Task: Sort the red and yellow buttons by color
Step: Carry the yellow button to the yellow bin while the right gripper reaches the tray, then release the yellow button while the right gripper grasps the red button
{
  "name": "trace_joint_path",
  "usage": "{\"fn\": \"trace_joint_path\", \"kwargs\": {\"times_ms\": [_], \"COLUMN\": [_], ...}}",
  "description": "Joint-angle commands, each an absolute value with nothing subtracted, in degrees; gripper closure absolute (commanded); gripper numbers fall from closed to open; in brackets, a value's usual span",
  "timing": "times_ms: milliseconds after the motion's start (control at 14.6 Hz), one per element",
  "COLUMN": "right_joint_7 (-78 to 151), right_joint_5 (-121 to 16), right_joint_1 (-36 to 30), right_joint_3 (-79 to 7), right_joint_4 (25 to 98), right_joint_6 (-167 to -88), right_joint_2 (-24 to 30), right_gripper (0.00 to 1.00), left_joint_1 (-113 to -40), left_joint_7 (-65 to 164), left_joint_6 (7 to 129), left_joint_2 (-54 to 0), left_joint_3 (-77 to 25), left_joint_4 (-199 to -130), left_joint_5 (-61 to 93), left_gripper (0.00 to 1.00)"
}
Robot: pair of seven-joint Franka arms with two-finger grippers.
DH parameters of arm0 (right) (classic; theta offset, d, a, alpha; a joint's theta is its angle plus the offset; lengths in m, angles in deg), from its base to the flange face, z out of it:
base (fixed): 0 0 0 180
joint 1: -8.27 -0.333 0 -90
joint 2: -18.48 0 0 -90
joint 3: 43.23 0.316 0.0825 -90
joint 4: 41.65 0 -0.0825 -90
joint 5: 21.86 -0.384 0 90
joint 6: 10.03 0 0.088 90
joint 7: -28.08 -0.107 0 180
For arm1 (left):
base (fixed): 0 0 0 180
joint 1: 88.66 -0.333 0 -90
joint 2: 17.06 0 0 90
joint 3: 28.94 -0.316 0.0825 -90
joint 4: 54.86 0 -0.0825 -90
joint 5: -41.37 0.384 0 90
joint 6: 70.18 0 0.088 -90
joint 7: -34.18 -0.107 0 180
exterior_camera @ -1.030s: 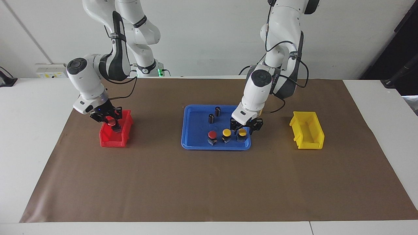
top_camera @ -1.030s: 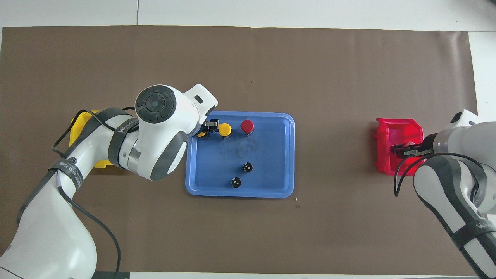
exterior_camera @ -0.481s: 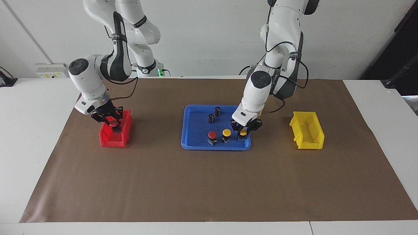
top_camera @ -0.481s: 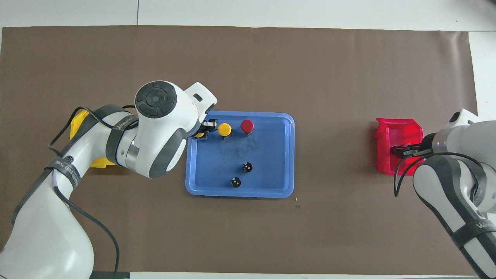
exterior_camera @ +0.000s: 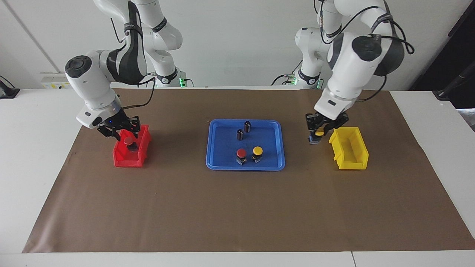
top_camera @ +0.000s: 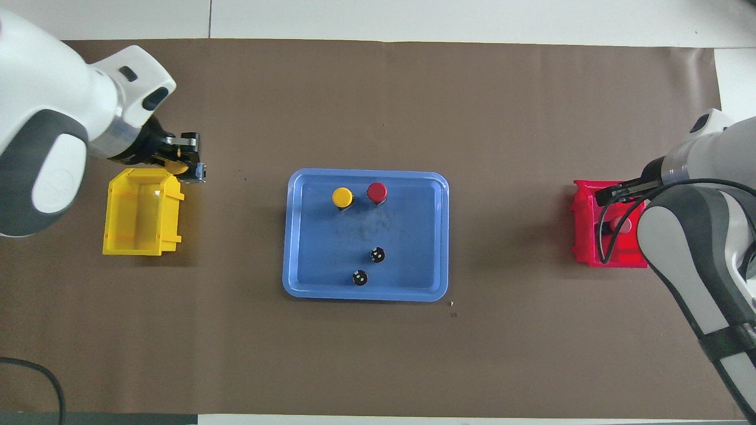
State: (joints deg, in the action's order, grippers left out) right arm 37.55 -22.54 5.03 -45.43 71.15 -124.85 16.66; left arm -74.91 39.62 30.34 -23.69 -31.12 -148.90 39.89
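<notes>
Blue tray (exterior_camera: 222, 163), red bin (exterior_camera: 124, 159), yellow bin (exterior_camera: 358, 157), red-capped button (exterior_camera: 241, 153), yellow-capped button (exterior_camera: 257, 151), brown mat (exterior_camera: 237, 211).

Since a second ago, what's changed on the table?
The left gripper closed on a yellow button, lifted it off the blue tray and carried it beside the yellow bin. The right gripper released a red button in the red bin and rose. Everything else stayed.
</notes>
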Motion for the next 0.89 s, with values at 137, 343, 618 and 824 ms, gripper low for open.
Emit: {"fn": "trace_joint_path", "kwargs": {"times_ms": [137,343,618,824], "right_joint_7": [20.7,6.2,-5.9,-6.0], "right_joint_5": [-23.1,-22.4,-20.6,-20.4], "right_joint_1": [-7.4,-16.9,-24.7,-25.8], "right_joint_3": [-45.3,-45.0,-44.9,-44.9], "right_joint_4": [52.0,36.2,26.0,32.4], "right_joint_6": [-119.9,-113.4,-117.1,-122.4], "right_joint_2": [7.0,-4.8,-15.9,-14.6], "right_gripper": [0.31,0.31,0.33,0.34], "left_joint_1": [-85.8,-87.1,-86.6,-86.6], "left_joint_7": [26.6,26.4,26.8,26.9], "left_joint_6": [37.9,50.2,51.5,56.8], "left_joint_2": [-19.7,-15.9,-15.0,-14.3], "left_joint_3": [-30.7,-30.7,-30.7,-30.7], "left_joint_4": [-159.8,-172.8,-177.8,-183.5], "left_joint_5": [39.7,39.9,39.9,39.9], "left_gripper": [0.99,0.99,0.99,0.99]}}
